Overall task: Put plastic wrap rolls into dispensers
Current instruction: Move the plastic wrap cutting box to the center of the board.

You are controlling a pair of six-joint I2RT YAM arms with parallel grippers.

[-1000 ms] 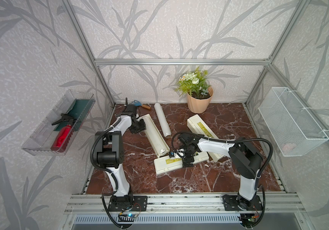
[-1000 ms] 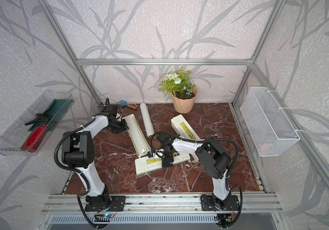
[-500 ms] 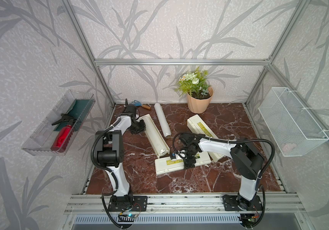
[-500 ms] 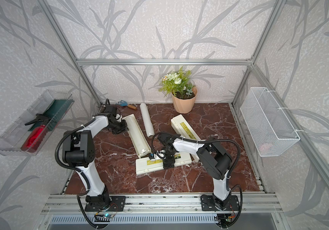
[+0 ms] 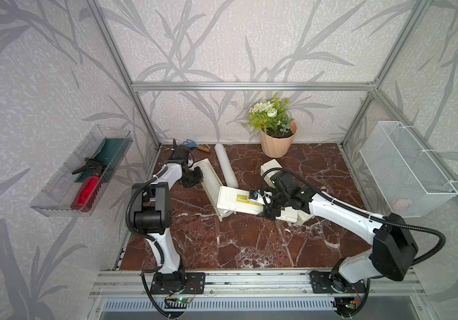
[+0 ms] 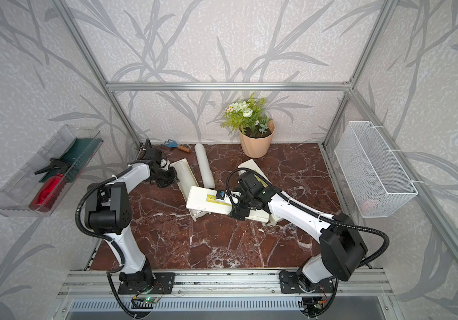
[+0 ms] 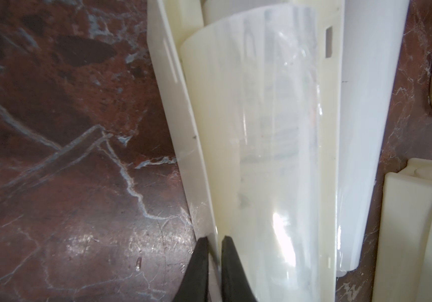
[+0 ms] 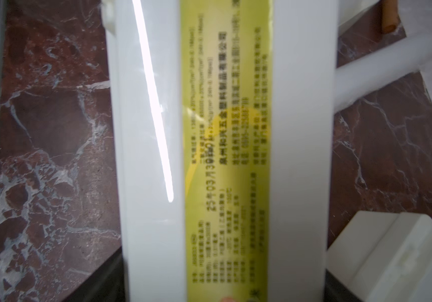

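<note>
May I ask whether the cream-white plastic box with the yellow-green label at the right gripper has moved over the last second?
Yes. The cream-white box has shifted away from the aluminium front rail, toward the peach flower pot.

The table (image 5: 222,243) is dark red-brown marble with white veins. The walls (image 5: 222,41) are pale grey with darker grey leaves. The open dispenser (image 5: 209,180) and the labelled dispenser (image 5: 230,206) are cream-white; the label (image 8: 225,157) is yellow-green with dark print. The roll (image 5: 226,166) toward eleven o'clock of the table is plain white. The pot (image 5: 275,144) at twelve o'clock is peach; the bottle (image 5: 85,191) at nine o'clock is red.
</note>
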